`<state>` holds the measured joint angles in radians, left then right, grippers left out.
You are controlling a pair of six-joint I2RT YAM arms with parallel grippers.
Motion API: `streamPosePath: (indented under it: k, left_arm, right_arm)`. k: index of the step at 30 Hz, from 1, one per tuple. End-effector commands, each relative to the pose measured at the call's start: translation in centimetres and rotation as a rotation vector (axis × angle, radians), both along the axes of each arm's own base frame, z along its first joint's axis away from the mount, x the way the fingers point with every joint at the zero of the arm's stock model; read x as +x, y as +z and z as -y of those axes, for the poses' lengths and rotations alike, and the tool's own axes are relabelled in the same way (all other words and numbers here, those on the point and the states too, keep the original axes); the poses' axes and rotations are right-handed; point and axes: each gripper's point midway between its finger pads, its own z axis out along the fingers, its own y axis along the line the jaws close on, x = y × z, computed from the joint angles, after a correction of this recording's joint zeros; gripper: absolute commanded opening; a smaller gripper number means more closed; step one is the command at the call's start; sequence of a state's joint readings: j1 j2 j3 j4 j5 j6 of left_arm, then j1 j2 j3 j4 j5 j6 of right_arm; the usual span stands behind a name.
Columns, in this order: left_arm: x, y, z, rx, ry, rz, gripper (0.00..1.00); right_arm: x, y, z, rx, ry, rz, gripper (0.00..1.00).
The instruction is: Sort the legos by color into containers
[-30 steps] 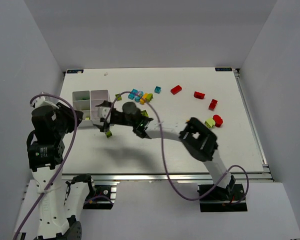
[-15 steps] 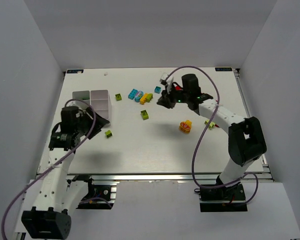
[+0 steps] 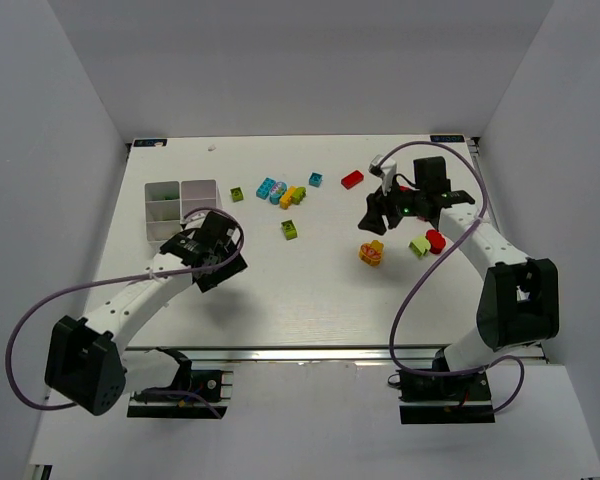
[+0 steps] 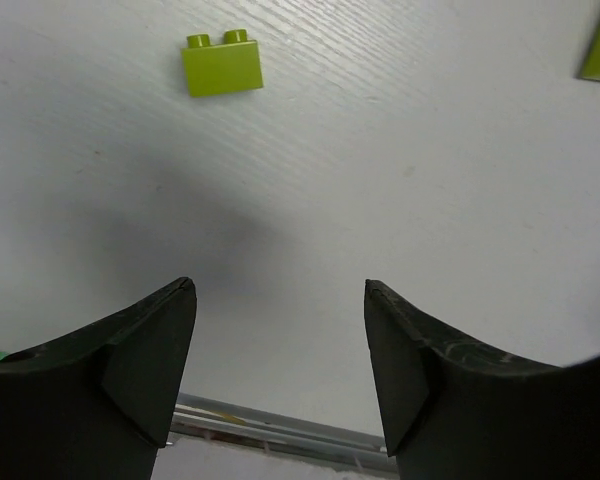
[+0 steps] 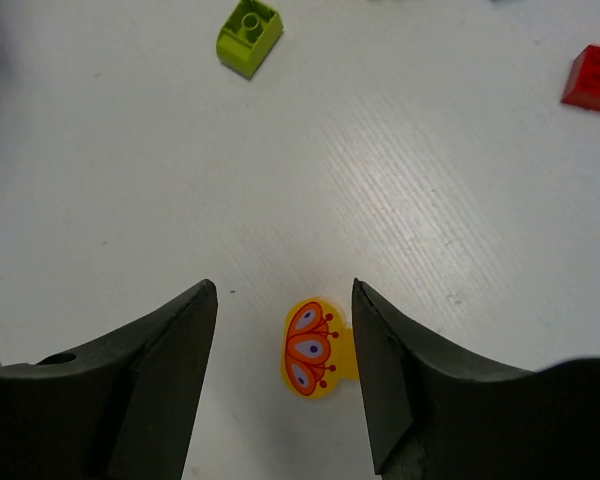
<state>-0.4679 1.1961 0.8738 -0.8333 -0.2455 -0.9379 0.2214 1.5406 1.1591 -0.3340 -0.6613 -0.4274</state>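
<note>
Left gripper [image 4: 280, 300] spread wide, I'm holding nothing, a lime brick [image 4: 221, 65] lying on the table [image 4: 430, 180] ahead. Right gripper [image 5: 283, 290] spread too, hovering over the yellow butterfly brick [image 5: 315, 348]. Farther back, the white tray [image 3: 180, 205] sits far left, loose legos [image 3: 280, 192] to its right.

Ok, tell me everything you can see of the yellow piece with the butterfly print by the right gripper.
The yellow piece looks like glossy plastic, rounded, its upward face printed with orange-red butterfly wings and dark spots. It lies on the white table, alone, touching no other brick. From the right wrist it shows between the open right gripper's fingers, ungripped.
</note>
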Motion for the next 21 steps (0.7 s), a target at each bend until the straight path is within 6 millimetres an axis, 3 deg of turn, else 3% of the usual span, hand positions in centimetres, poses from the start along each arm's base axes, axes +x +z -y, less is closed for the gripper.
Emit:
streamPosePath:
  k: [1, 14, 21]
  left_arm:
    - [1.6, 0.7, -1.3, 0.115, 0.057, 0.044, 0.78]
    - [6.8, -2.1, -2.5, 0.343, 0.008, 0.12, 0.82]
    - [7.5, -3.8, -3.4, 0.424, -0.004, 0.131, 0.81]
  right_arm:
    - [-1.1, 0.2, -0.8, 0.04, 0.048, -0.017, 0.62]
    - [0.1, 1.3, -1.4, 0.08, 0.051, 0.01, 0.64]
    - [0.2, 1.7, -1.2, 0.079, 0.047, 0.026, 0.64]
